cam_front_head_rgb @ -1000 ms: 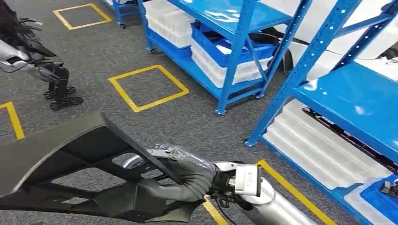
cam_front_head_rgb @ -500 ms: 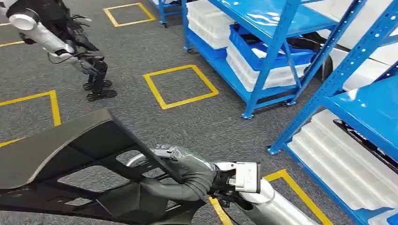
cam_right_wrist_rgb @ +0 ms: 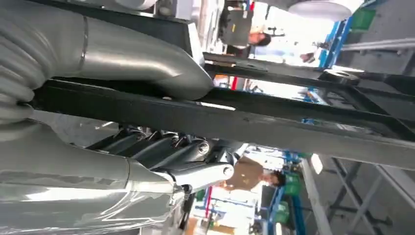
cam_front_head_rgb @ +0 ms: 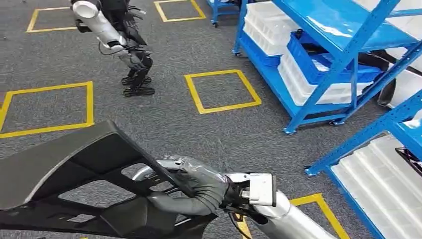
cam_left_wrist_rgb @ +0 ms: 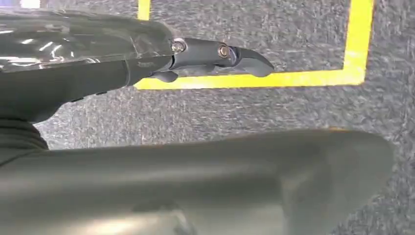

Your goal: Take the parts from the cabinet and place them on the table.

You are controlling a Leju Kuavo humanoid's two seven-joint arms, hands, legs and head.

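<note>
A large dark grey plastic part [cam_front_head_rgb: 74, 164] with open cut-outs spans the lower left of the head view, held above the carpet. My right hand [cam_front_head_rgb: 196, 189] grips one of its bars from the right, fingers wrapped around it. In the right wrist view the thumb [cam_right_wrist_rgb: 147, 63] lies over a black bar of the part [cam_right_wrist_rgb: 254, 125] and the dark fingers [cam_right_wrist_rgb: 166, 152] curl beneath it. In the left wrist view my left hand [cam_left_wrist_rgb: 147, 63] hangs over the carpet with its fingers [cam_left_wrist_rgb: 220, 54] stretched out, apart from the thumb [cam_left_wrist_rgb: 220, 181], and nothing between them.
Another robot [cam_front_head_rgb: 114, 35] stands at the back left on the grey carpet. Blue shelf racks [cam_front_head_rgb: 343, 55] with white bins [cam_front_head_rgb: 308, 84] and a blue crate [cam_front_head_rgb: 323, 59] line the right side; a nearer rack post [cam_front_head_rgb: 368, 134] is close. Yellow tape squares [cam_front_head_rgb: 221, 92] mark the floor.
The whole picture has shifted right, so the camera has turned left. The part and my right hand keep the same place in the view.
</note>
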